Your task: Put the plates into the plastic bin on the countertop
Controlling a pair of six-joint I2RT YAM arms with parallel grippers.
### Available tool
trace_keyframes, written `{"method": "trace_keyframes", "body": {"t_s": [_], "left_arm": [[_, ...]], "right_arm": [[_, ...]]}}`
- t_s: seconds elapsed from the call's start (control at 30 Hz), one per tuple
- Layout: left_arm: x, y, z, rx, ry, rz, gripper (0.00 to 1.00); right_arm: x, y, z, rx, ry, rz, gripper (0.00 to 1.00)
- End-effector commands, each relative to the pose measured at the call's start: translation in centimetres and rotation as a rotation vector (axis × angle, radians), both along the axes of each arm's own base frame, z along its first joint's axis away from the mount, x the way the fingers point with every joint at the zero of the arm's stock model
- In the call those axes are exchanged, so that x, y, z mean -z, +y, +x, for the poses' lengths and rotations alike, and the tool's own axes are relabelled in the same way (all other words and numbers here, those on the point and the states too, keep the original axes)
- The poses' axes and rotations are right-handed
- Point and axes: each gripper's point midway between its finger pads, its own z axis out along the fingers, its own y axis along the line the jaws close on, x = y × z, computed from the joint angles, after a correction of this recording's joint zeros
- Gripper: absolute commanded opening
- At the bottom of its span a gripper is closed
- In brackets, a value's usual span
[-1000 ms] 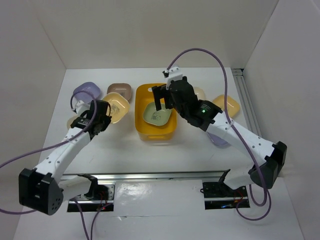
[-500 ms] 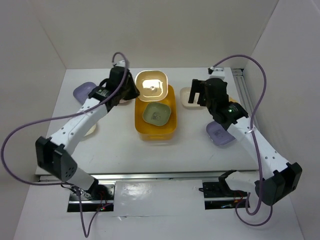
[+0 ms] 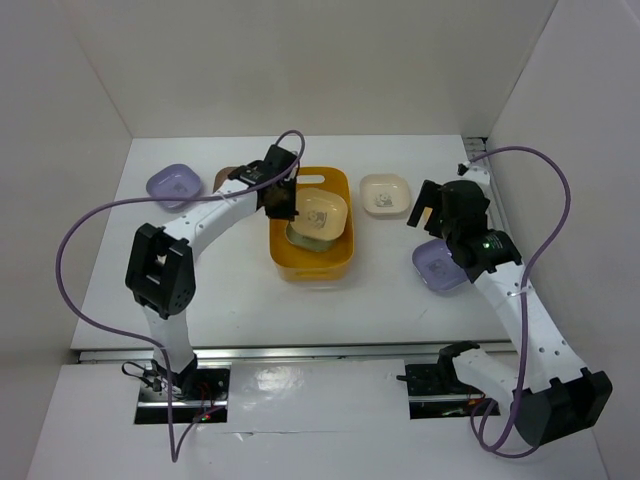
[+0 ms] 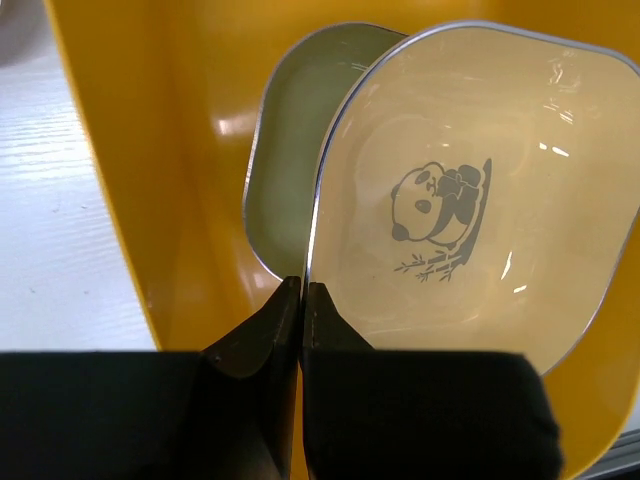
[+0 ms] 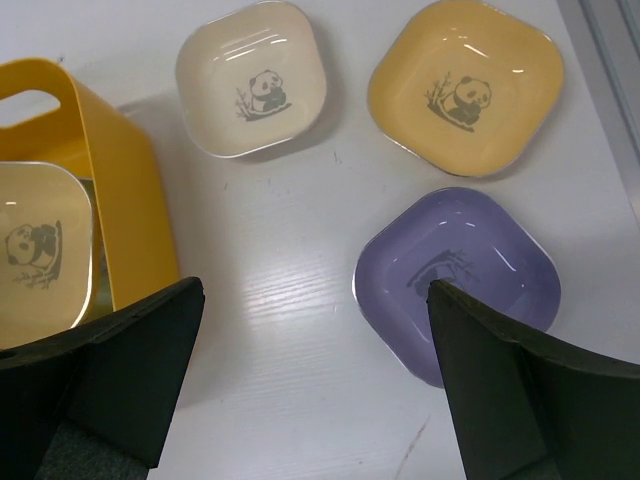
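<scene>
Even, diffuse white light fills the top view, and the shadows beside the bin (image 3: 310, 268) are faint and soft. In the left wrist view small white glints sit on the cream plate (image 4: 470, 200) and the bin wall; the left fingers (image 4: 250, 345) are black and featureless. The right wrist view is sharp, with soft highlights on the lavender plate (image 5: 455, 280), a grey shadow right of the bin, and dark right fingers (image 5: 120, 370).
</scene>
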Motion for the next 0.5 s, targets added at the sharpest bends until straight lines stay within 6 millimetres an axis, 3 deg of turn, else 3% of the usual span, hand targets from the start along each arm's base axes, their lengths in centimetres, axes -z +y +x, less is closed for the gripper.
{"method": "trace_keyframes", "body": {"t_s": [0.0,0.13,0.23,0.27,0.3,0.4,0.47], "left_arm": [[-1.3,0.5,1.9,-0.008,-0.036,-0.018,0.0],[0.0,0.8,2.4,-0.025,-0.002,-0.026,0.03],[0.0,0.8,2.4,-0.034,0.001,-0.032,0.3],[0.3,0.6,2.3,-0.029,0.006,-0.038,0.55],[0.3,0.7,2.3,-0.029,-0.002,-0.042,0.63],[-1.6,-0.4,1.8,0.012,-0.023,-0.113,0.74],[-3.2,-1.0,1.5,0.037,-0.049,-0.157,0.75]], "right_arm": [[-0.6,0.3,-0.1,-0.014,-0.021,0.034,1.0],[-0.2,0.5,-0.2,-0.021,-0.011,0.036,1.0],[0.5,0.3,-0.2,-0.004,0.004,0.034,1.0],[0.6,0.1,-0.3,0.012,0.011,0.034,1.0],[0.6,-0.5,-0.3,0.034,0.009,0.026,1.0],[2.1,-0.8,-0.7,0.059,0.046,0.039,1.0],[4.1,-0.8,-0.9,0.056,0.083,0.04,1.0]]}}
